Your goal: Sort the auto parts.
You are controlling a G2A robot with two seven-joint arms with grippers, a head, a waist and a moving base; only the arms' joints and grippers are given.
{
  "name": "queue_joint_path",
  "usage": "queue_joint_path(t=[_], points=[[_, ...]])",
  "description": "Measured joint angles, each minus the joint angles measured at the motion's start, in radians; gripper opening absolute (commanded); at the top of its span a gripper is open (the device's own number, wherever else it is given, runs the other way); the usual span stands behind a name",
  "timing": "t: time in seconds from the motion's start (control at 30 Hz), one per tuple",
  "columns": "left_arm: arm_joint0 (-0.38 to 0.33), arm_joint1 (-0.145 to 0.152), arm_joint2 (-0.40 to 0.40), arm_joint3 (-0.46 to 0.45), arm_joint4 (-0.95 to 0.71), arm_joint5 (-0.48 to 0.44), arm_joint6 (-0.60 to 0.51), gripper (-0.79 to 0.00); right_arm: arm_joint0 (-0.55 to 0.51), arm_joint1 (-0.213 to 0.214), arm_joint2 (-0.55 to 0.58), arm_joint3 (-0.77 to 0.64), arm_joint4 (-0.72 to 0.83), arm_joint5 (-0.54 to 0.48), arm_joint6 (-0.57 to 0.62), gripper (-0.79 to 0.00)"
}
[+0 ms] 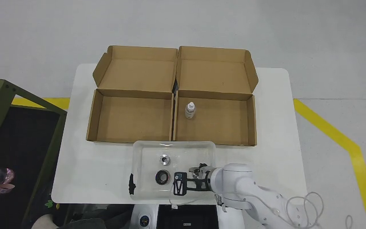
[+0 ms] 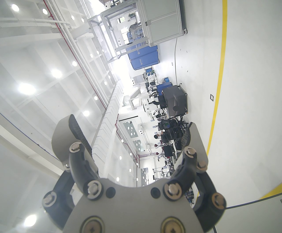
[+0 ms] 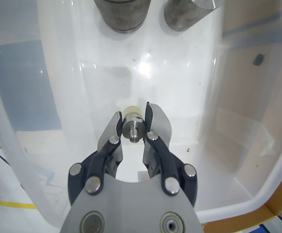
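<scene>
My right gripper (image 3: 132,123) is down inside the clear plastic bin (image 3: 220,92), shut on a small metal sensor with a threaded stud and a cream tip (image 3: 132,126). From above, that gripper (image 1: 182,184) sits in the bin's (image 1: 143,150) right half. Two more metal parts lie in the bin: a silver round part (image 1: 165,160) and a dark ring (image 1: 163,177), which show as two grey cylinders (image 3: 123,15) ahead of the fingers. A small white-capped bottle (image 1: 190,110) stands in the right cardboard box (image 1: 240,134). My left gripper (image 2: 130,134) is open and points up into the room.
Two open cardboard boxes stand side by side behind the bin, the left one (image 1: 103,123) with nothing in it. Their lids (image 1: 143,68) fold back toward the table's far edge. Bare white table (image 1: 91,172) lies on both sides of the bin.
</scene>
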Motion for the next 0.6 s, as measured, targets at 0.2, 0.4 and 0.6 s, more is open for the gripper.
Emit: queue_joint_path(t=[0.2,0.4,0.6], points=[[0.000,0.000,0.000,0.000,0.000,0.000,0.000,0.000,0.001,0.004,0.018,-0.029,0.008,-0.021,-0.053,-0.785],[0.000,0.000,0.000,0.000,0.000,0.000,0.000,0.000,0.004,0.010,0.043,-0.058,-0.007,-0.057,-0.162,-0.785],[0.000,0.000,0.000,0.000,0.000,0.000,0.000,0.000,0.004,0.014,0.078,-0.063,-0.044,-0.071,-0.330,-0.785]])
